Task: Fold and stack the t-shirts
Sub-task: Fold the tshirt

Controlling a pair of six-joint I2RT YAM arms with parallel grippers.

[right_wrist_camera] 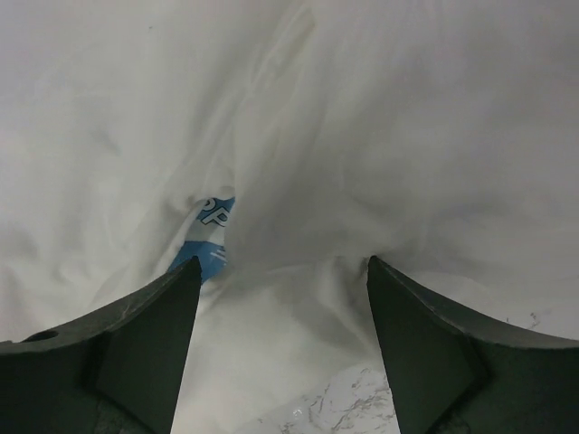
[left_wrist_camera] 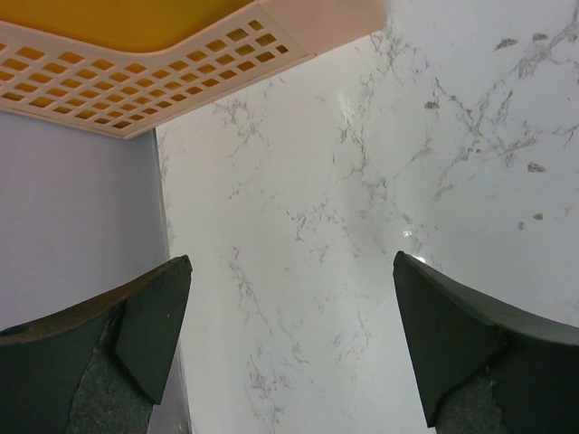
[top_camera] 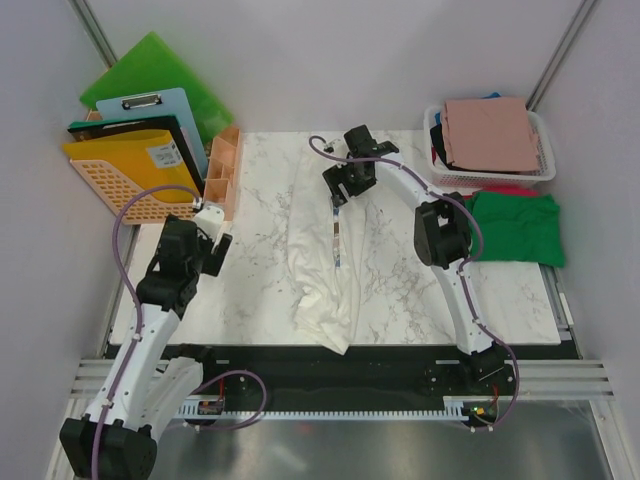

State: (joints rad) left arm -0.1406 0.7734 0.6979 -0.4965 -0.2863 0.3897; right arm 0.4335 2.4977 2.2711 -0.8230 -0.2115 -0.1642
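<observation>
1. Surface (top_camera: 250,290): white veined marble. Its near edge runs just above the arm bases. You have bare marble to the lower left and lower right of the central cloth.

2. Left pincer (top_camera: 212,240) (left_wrist_camera: 289,271): left of centre, fingers wide apart over bare marble, holding nothing. Its wrist view shows the surface's left edge close beside one finger.

3. Cream-white t-shirt (top_camera: 325,270): a long crumpled band down the centre of the frame. It is bunched and doubled over at the near edge and flatter toward the far end, with a narrow printed strip showing along its middle.

4. Right pincer (top_camera: 340,190) (right_wrist_camera: 282,262): at the shirt's far end, fingers apart. A ridge of cloth rises between them, not pinched. A blue print patch (right_wrist_camera: 213,235) sits by one finger.

5. Green t-shirt (top_camera: 515,225): folded flat at the right edge, well apart from the cream one, with open marble between them.

6. Dusty-pink t-shirt (top_camera: 487,133): folded, lying on top of the white basket (top_camera: 545,150) at upper right.

7. Orange basket (top_camera: 130,195): upper left, holding upright boards. It crowds the surface's far left corner.
</observation>
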